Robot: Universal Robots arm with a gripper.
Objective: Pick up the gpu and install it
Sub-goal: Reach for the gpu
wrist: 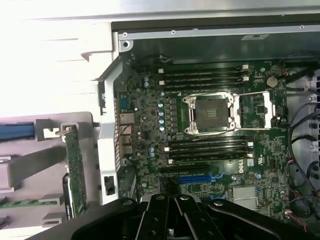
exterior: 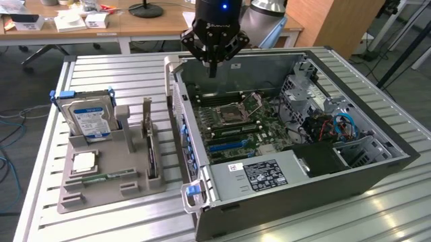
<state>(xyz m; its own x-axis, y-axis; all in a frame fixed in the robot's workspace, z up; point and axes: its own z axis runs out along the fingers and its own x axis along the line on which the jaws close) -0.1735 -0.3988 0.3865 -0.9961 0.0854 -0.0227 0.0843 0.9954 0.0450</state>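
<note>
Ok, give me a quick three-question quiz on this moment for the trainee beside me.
1. True or false: the gripper is holding the gpu.
2. Where is the gpu? A) upright in the grey holder outside the case; B) seated in the blue motherboard slot; C) lying flat on the table.
3. Short answer: what does the gripper hang above?

Key: 1 false, it is shut on nothing; 2 A; 3 the open computer case.
</note>
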